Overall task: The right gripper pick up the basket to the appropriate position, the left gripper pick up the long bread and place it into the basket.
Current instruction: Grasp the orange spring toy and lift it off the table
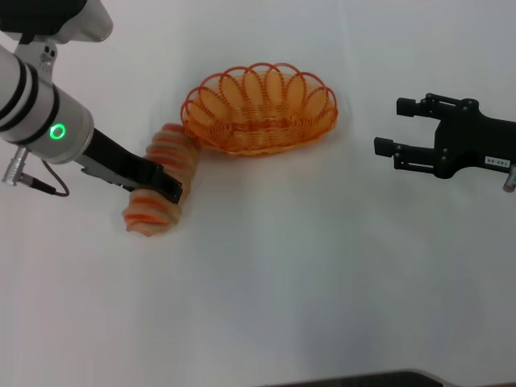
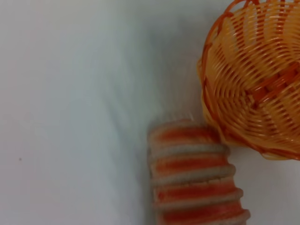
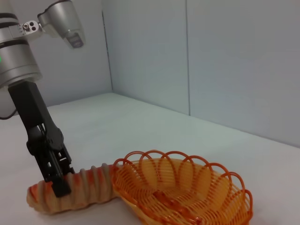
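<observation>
The long bread (image 1: 161, 181), pale tan with orange stripes, lies on the white table (image 1: 282, 282) with one end against the basket's left end. It also shows in the left wrist view (image 2: 192, 178) and the right wrist view (image 3: 86, 190). My left gripper (image 1: 164, 184) is down on the bread's middle, still open around it; it also shows in the right wrist view (image 3: 55, 183). The orange wire basket (image 1: 260, 109) sits on the table and holds nothing (image 2: 255, 79) (image 3: 183, 192). My right gripper (image 1: 389, 126) is open and empty, to the right of the basket and apart from it.
Pale walls (image 3: 187, 61) stand behind the table.
</observation>
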### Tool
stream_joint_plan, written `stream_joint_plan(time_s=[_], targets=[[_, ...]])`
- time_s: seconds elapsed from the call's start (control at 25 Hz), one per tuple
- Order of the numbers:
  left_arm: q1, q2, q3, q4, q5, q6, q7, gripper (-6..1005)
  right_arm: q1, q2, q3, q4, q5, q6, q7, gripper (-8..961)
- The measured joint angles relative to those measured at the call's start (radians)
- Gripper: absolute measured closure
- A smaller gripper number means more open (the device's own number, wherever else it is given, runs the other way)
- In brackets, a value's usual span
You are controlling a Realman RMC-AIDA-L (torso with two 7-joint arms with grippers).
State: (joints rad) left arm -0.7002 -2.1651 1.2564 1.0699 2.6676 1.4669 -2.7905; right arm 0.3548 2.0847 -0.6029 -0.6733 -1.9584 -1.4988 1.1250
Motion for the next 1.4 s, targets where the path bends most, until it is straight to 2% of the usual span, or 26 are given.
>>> stream_joint_plan(time_s=[0.36, 0.76, 1.08, 1.28, 1.4], targets=[[0.001, 0.002, 0.000, -0.006, 0.001, 0.008, 0.029, 376, 0.008, 0.000, 0.004, 0.000, 0.003, 0.001, 0.001, 163], [0.009, 0.007, -0.010, 0.029, 0.008, 0.013, 0.040, 441, 0.013, 0.000, 0.007, 0.000, 0.006, 0.003, 0.010, 163], [0.010, 0.005, -0.052, 0.046, 0.107, 0.003, 0.022, 514, 0.015, 0.000, 0.006, 0.000, 0.006, 0.004, 0.010, 163], [0.036, 0.004, -0.051, 0.089, 0.125, -0.028, 0.038, 557, 0.014, 0.000, 0.006, 0.000, 0.006, 0.006, 0.010, 164], [0.066, 0.002, -0.046, 0.133, 0.104, -0.065, 0.131, 579, 0.014, 0.000, 0.003, 0.000, 0.005, 0.006, 0.010, 163]])
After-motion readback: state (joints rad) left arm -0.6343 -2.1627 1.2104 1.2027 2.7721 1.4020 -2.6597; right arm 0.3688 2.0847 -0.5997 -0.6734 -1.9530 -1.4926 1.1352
